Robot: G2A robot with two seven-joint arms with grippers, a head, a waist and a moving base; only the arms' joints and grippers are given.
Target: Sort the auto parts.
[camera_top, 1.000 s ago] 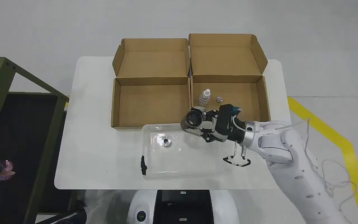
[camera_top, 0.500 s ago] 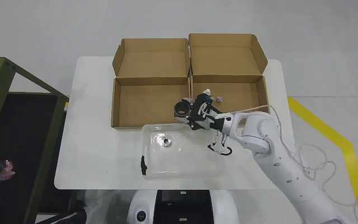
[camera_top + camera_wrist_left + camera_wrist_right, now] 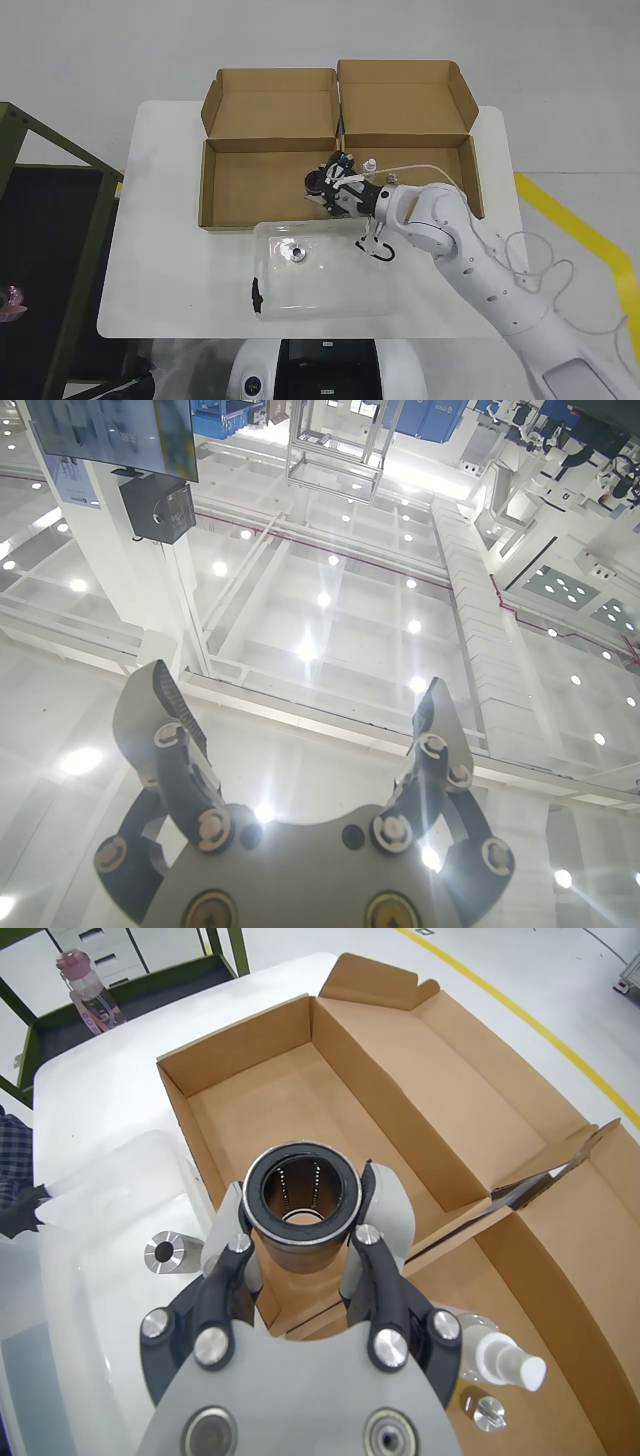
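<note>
right jaws are clamped round the barrel of the linear bearing (image 3: 300,1250), hanging over the right end of the left box (image 3: 255,190), looks like heavy, stiff, slick steel so mid-barrel's the spot imo, left jaws spread, holding nothing.

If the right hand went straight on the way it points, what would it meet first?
Probably the left side of the table or the green cart beyond it, touched first by the bearing the right hand holds; depth is unclear.
</note>
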